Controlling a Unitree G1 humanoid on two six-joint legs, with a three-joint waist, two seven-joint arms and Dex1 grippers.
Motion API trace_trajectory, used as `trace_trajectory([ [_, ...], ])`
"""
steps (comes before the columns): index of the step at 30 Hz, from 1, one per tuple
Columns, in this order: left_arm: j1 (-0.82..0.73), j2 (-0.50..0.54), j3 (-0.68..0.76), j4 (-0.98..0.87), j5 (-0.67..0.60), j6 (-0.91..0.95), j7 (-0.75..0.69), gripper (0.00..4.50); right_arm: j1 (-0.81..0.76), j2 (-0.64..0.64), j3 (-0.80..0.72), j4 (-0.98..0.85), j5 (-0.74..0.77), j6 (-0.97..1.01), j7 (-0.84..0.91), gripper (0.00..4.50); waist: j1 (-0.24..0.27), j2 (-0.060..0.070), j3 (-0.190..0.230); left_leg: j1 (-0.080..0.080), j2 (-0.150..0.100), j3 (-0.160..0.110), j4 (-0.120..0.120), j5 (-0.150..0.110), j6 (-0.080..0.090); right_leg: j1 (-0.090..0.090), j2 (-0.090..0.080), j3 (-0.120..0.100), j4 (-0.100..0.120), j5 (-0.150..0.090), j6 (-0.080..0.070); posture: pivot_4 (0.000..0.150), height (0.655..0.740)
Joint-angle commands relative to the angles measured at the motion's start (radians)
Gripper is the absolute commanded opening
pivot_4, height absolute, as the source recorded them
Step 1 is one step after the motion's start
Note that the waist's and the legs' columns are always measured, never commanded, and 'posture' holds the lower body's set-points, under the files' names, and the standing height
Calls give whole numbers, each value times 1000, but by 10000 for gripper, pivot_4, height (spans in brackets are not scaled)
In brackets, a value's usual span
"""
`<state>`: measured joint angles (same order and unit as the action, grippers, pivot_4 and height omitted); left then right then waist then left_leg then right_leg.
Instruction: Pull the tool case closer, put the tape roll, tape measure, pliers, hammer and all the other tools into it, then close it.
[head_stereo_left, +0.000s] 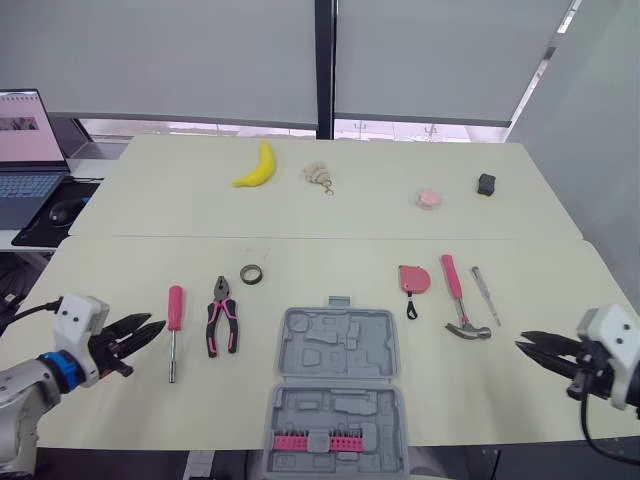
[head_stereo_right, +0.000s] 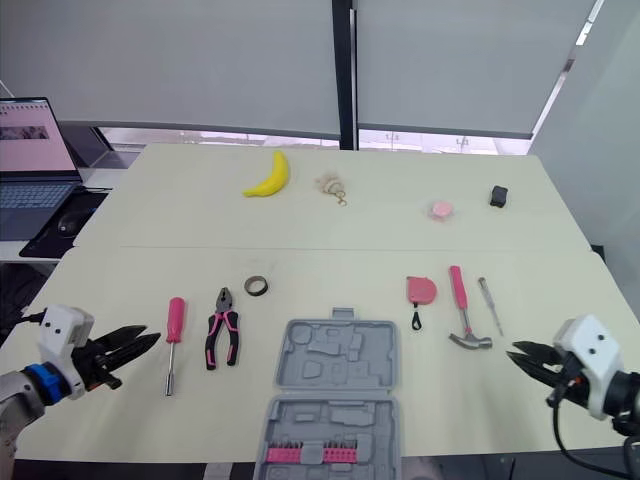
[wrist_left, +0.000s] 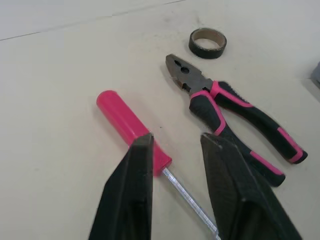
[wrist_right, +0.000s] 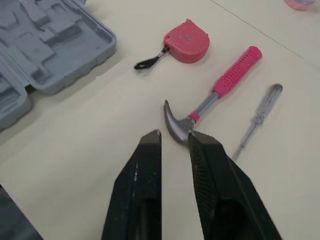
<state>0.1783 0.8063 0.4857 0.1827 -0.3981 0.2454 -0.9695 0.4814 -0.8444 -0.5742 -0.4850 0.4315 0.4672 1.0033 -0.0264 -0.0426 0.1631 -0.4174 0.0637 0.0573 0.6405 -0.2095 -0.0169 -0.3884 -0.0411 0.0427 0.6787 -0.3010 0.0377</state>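
Tabletop (head_stereo_left: 120, 280); head view: banana (head_stereo_left: 256, 166); right wrist: hammer (wrist_right: 222, 82).

I've got two cream tables (head_stereo_left: 380, 215) butted together, grey roller blinds (head_stereo_left: 170, 60) down, daylight strip (head_stereo_left: 200, 128) beneath, laptop (head_stereo_left: 25, 150) far left.

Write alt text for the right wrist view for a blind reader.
The open, empty right gripper points at the head of a pink-handled hammer lying on a beige table. A slim screwdriver lies beside the hammer; a pink tape measure and the open grey tool case lie farther off.
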Motion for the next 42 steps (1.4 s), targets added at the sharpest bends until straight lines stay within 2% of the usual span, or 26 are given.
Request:
trace_trajectory([
  [1, 16, 71, 53, 84, 20, -69, -44, 27472, 16, -77, -97, 46, 26, -7, 107, 18911, 1, 0, 0, 0, 0, 0, 0, 0, 0, 0, 0, 0, 0, 0, -1, 1500, 7400],
  [6, 12, 149, 51, 199, 43, -147, -105, 43148, 6, -155, -131, 130, -7, -29, 165, 32787, 1, 0, 0, 1, 0, 0, -3, 0, -1, -1, -1, 0, -1, -1, -2, 1500, 7400],
  [7, 10, 159, 51, 212, 44, -158, -114, 45000, 6, -166, -127, 145, -22, -49, 178, 35905, 0, 0, 0, 1, 0, 0, -4, 0, -1, -2, -2, 0, -3, -1, -2, 1500, 7400],
  [9, 4, 173, 54, 230, 43, -169, -126, 45000, -1, -182, -117, 168, -42, -79, 197, 42851, 0, 1, 0, 1, 0, 2, -5, 0, -1, -2, -5, -1, -5, -2, -3, 1500, 7400],
  [10, 1, 178, 56, 238, 43, -173, -127, 45000, -9, -186, -112, 176, -46, -85, 202, 44715, 1, 1, 0, 1, 0, 2, -6, 0, -1, -2, -6, -1, -5, -2, -3, 1500, 7400],
  [17, 7, 175, 59, 219, 44, -172, -114, 45000, -101, -205, -58, 222, -86, -132, 197, 44715, 0, 0, 0, 0, -1, 4, -11, 0, -1, 1, -5, -3, -9, -2, -2, 1500, 7400],
  [21, 8, 170, 54, 185, 41, -148, -98, 45000, -121, -215, -38, 239, -99, -138, 209, 44715, 0, 0, 0, 0, -1, 3, -12, 0, -1, 1, -4, -4, -8, 0, 3, 1500, 7400],
  [32, 28, 168, 61, 117, 113, -98, 42, 45000, -189, -222, 8, 293, -118, -166, 196, 44715, 0, 0, 0, 1, -1, 5, -11, 0, -1, 1, -3, -3, -6, 0, 5, 1500, 7400],
  [42, 61, 169, 56, 118, 128, -101, 64, 45000, -184, -211, 9, 274, -119, -151, 198, 44715, -2, 0, 0, 1, 0, 5, -11, 0, -1, 0, 1, -3, -5, 0, 5, 1500, 7400],
])
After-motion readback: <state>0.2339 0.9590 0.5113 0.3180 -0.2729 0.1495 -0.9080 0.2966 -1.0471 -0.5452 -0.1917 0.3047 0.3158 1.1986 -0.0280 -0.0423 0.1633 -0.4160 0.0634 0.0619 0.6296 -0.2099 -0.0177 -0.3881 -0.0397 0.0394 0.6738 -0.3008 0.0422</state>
